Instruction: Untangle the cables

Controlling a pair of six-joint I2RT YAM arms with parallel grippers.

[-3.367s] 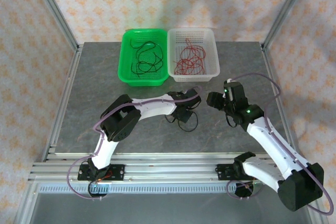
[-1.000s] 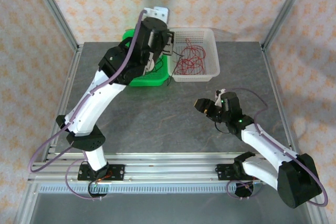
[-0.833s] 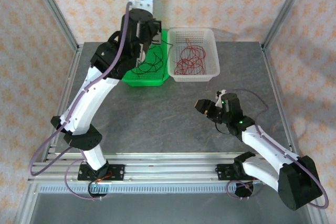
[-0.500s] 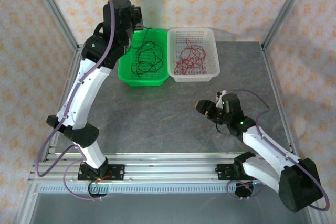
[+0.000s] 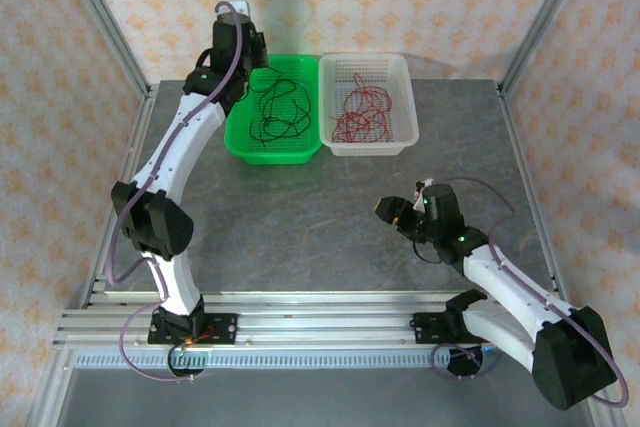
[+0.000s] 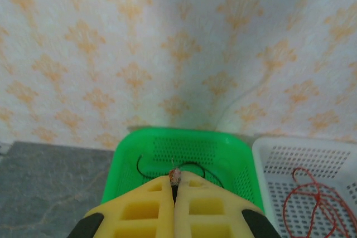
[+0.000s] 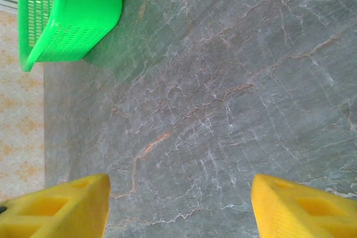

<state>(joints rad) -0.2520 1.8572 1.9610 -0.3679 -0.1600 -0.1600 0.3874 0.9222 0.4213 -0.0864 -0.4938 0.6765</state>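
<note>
Black cables lie curled in the green basket, and red cables lie in the white basket. My left gripper hangs above the green basket's far left corner. In the left wrist view it is shut on a black cable, whose coppery end pokes out at the fingertips. Beyond the tips lie the green basket with a black cable and red cables. My right gripper is open low over bare table, holding nothing.
The two baskets stand side by side at the table's back edge, against the patterned wall. Metal frame posts rise at the back corners. The green basket's corner shows at the top left of the right wrist view. Grey stone tabletop lies between the arms.
My left arm has swung left and back, from over the seam between the baskets to the green basket's far left corner, still shut. The right arm has hardly moved.
</note>
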